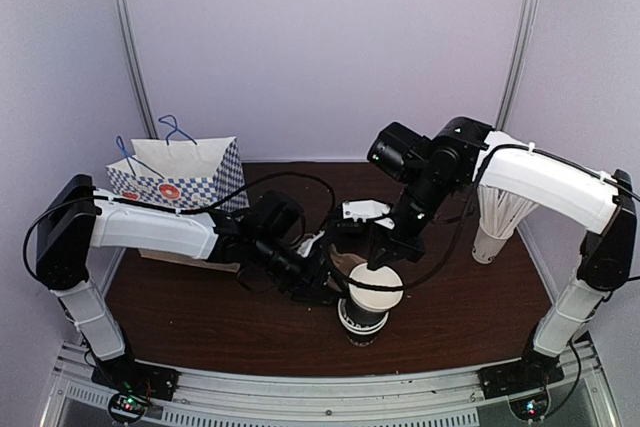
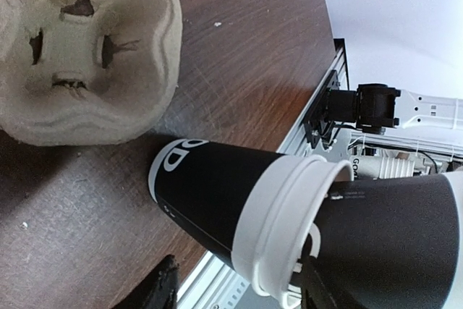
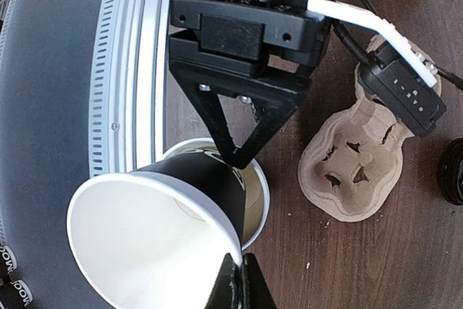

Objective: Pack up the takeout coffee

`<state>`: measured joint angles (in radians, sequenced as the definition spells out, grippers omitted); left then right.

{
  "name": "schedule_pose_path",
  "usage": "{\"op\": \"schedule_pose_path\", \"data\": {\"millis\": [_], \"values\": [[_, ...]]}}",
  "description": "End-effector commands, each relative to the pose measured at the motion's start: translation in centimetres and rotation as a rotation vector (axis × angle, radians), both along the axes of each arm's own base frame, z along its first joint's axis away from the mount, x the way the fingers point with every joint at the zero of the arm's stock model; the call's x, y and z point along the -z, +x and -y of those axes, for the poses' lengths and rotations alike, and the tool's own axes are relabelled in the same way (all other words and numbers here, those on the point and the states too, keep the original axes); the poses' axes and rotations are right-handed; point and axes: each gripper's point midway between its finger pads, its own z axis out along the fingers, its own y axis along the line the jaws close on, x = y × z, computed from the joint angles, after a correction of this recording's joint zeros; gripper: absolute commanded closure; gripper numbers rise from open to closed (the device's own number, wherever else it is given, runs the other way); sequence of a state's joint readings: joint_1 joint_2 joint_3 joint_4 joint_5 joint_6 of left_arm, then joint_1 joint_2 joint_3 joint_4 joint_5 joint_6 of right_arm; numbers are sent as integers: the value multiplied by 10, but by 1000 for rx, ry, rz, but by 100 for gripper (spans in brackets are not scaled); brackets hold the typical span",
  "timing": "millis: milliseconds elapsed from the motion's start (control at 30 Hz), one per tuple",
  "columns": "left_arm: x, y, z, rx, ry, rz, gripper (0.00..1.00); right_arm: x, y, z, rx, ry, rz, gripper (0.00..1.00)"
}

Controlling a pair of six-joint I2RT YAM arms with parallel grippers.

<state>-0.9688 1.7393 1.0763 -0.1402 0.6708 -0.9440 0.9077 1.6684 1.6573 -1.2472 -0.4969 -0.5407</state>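
Note:
The takeout coffee cup is black paper, white inside, with no lid on it. My right gripper is shut on its rim and holds it tilted, its base still inside the top of the stack of black cups. The cup also shows in the left wrist view and in the top view. My left gripper is open beside the stack, one finger by the stack's white rim, the other lower down. A round black thing, perhaps a lid, is cut off by the frame edge.
A pulp cup carrier lies on the brown table just behind the stack, also in the right wrist view. A blue-checked paper bag stands at the back left. A white cup of wrapped straws stands at the right. The metal rail runs close by the stack.

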Motion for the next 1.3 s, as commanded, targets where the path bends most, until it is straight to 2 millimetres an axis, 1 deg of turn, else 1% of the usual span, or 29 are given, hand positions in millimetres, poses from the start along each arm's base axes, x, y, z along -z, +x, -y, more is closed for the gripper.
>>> {"op": "schedule_pose_path", "data": {"millis": [0, 67, 133, 233, 267, 333, 433, 533, 567, 633, 700, 800, 900, 933, 1000, 1067, 1167, 1267], "values": [[-31, 11, 8, 38, -40, 129, 41, -43, -6, 7, -38, 77, 69, 100], [-46, 14, 11, 60, -67, 167, 41, -56, -6, 11, -44, 85, 98, 100], [-59, 21, 10, 53, -70, 210, 41, -69, -8, 13, -47, 99, 115, 100], [-79, 39, -5, 14, -59, 274, 41, -84, -9, 13, -45, 127, 131, 100], [-86, 47, -14, -11, -53, 297, 40, -86, -7, 12, -40, 131, 138, 100], [-98, 62, -34, -64, -38, 346, 39, -82, -5, 10, -39, 112, 144, 100], [-110, 86, -74, -171, 47, 443, 37, -75, -1, 0, -50, 76, 144, 100], [-126, 106, -112, -287, 167, 580, 36, -74, 5, -20, -62, 74, 151, 100], [-134, 110, -122, -327, 192, 622, 36, -77, 8, -29, -62, 88, 160, 100], [-150, 113, -136, -390, 200, 677, 36, -75, 11, -44, -71, 90, 167, 100], [-168, 113, -150, -453, 191, 726, 36, -66, 13, -57, -88, 65, 168, 100], [-189, 113, -175, -535, 210, 808, 36, -36, 15, -72, -121, -9, 156, 100], [-202, 108, -200, -613, 224, 868, 36, -9, 16, -86, -134, -46, 111, 100], [-203, 106, -205, -627, 226, 879, 36, -1, 14, -89, -141, -58, 86, 100], [-203, 104, -211, -634, 232, 889, 36, 12, 9, -94, -167, -89, 41, 100], [-201, 101, -212, -630, 233, 888, 36, 22, 10, -100, -172, -110, 30, 100], [-197, 100, -209, -606, 231, 879, 36, 36, 12, -108, -170, -128, 30, 100], [-192, 100, -204, -584, 234, 866, 36, 52, 18, -111, -158, -161, 39, 100]]}}
